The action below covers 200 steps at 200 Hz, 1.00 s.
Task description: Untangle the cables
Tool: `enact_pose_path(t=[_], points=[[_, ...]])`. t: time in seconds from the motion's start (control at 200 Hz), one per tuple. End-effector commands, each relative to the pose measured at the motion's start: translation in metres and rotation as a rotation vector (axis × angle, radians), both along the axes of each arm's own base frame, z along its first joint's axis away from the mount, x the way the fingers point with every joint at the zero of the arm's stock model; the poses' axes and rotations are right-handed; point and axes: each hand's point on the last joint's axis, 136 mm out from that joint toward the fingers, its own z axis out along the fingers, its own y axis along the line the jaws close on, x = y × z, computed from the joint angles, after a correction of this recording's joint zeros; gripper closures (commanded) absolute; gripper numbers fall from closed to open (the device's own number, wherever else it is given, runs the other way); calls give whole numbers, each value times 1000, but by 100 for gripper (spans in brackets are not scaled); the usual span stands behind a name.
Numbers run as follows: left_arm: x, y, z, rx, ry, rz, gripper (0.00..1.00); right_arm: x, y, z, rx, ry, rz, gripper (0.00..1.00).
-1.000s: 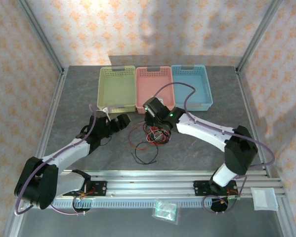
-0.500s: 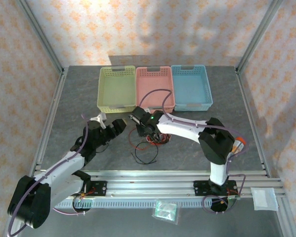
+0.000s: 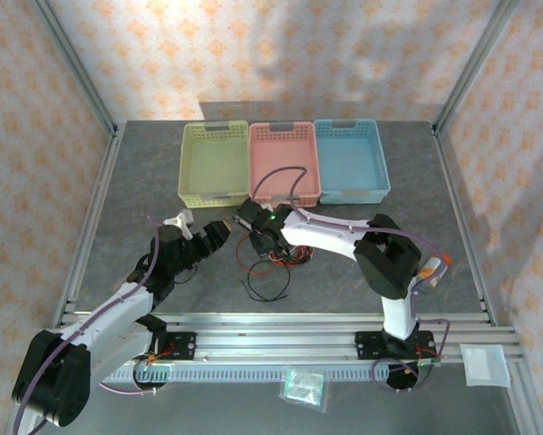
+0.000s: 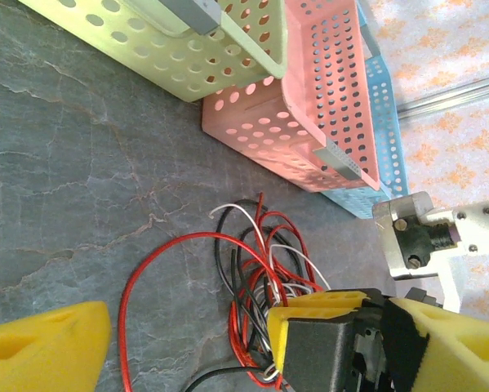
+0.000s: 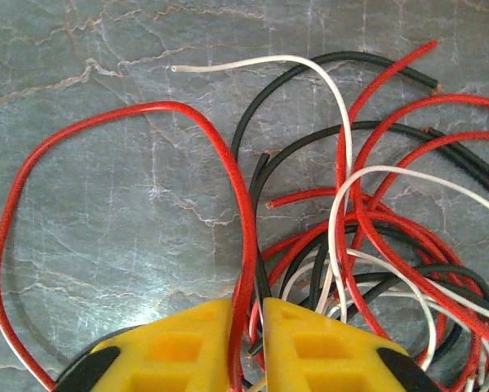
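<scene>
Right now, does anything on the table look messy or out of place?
Yes: the cables lie in one knotted red, black and white heap before the pink basket, the right gripper pinching a red cable. One black cable strays out of the heap.

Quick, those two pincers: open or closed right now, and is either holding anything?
Left pincer: open, holding nothing.
Right pincer: closed on a red cable.

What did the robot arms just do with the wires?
The right gripper swung left and down onto the wire pile and closed on a red wire. The left gripper drew back slightly toward its base, still open. The three baskets stayed put.
</scene>
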Motion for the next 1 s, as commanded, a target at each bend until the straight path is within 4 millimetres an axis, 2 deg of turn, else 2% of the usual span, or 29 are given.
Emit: enact_pose_path(t=[0.0,0.12,0.275,0.581,0.921,0.956,0.996], points=[[1,1,1,3,-2,1,13,7,3,24,22,-58,-7,91],[1,-4,3,11,-7,-25,13,10,7,46,78,-96,-18,100],[1,-16,10,19,-38,-54,12,10,6,66,136,-129,-35,100],[1,-63,13,56,-52,-166,12,13,-3,101,356,-119,-93,100],[13,-87,15,80,-58,-196,12,11,-21,164,628,-205,-63,100],[17,-86,13,97,-49,-177,10,11,-23,168,636,-213,-62,100],[21,-84,11,114,-41,-150,4,11,-24,170,638,-221,-62,100]])
